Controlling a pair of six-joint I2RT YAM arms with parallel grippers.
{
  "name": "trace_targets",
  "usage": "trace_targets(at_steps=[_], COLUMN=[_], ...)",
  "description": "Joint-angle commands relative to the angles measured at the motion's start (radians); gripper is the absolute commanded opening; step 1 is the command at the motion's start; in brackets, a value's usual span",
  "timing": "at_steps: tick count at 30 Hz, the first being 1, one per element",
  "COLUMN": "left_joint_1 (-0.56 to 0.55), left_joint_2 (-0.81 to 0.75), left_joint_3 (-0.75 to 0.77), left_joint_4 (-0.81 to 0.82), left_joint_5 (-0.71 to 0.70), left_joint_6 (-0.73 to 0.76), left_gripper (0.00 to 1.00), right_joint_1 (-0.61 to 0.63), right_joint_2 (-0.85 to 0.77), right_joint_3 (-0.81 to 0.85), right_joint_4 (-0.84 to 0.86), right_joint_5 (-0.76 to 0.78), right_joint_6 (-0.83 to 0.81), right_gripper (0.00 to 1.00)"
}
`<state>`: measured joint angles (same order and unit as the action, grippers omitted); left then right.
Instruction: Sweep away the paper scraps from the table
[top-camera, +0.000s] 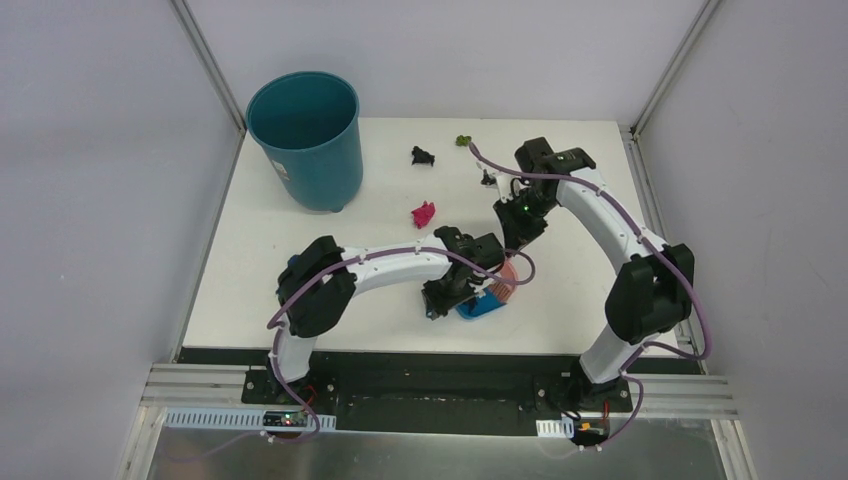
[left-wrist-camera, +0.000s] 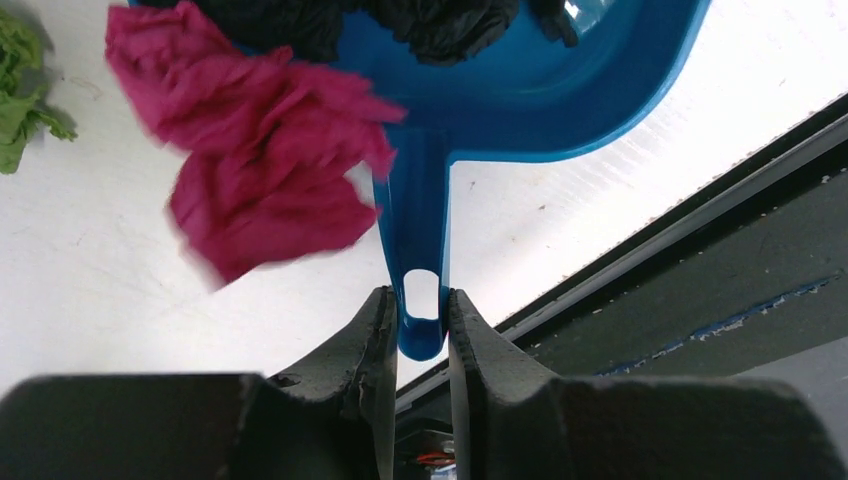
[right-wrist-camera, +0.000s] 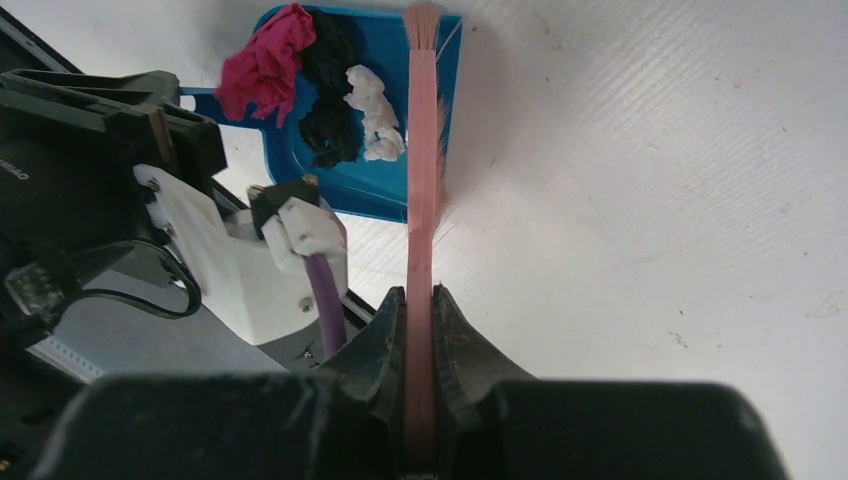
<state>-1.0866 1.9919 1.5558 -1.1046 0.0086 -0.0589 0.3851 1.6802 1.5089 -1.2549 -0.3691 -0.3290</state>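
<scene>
My left gripper (left-wrist-camera: 420, 300) is shut on the handle of the blue dustpan (left-wrist-camera: 530, 100), which lies near the table's (top-camera: 250, 250) front edge (top-camera: 481, 306). In the pan lie paper scraps: a magenta wad (right-wrist-camera: 265, 65) hanging over the rim by the handle, black wads (right-wrist-camera: 325, 105) and a white one (right-wrist-camera: 375, 110). My right gripper (right-wrist-camera: 420, 295) is shut on the pink brush (right-wrist-camera: 423, 160), whose bristles rest at the pan's mouth. Loose scraps lie farther back: magenta (top-camera: 423, 213), black (top-camera: 422, 156) and olive-green (top-camera: 464, 140).
A teal round bin (top-camera: 305, 135) stands at the table's back left corner. A black strip (top-camera: 400, 355) runs along the front edge next to the dustpan. A green scrap (left-wrist-camera: 20, 95) lies on the table left of the pan in the left wrist view.
</scene>
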Motion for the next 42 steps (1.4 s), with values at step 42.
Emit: trace_targets(at_steps=[42], left_joint_1=[-0.064], left_joint_2=[-0.401], left_joint_3=[-0.47], left_joint_4=[0.704], left_joint_5=[-0.346], left_joint_6=[-0.063], left_gripper=[0.0], right_joint_1=[-0.647], right_joint_2=[-0.226], right_joint_3=[-0.451], right_joint_4=[0.528], right_joint_5=[-0.482], right_joint_6=[0.285], right_gripper=[0.0])
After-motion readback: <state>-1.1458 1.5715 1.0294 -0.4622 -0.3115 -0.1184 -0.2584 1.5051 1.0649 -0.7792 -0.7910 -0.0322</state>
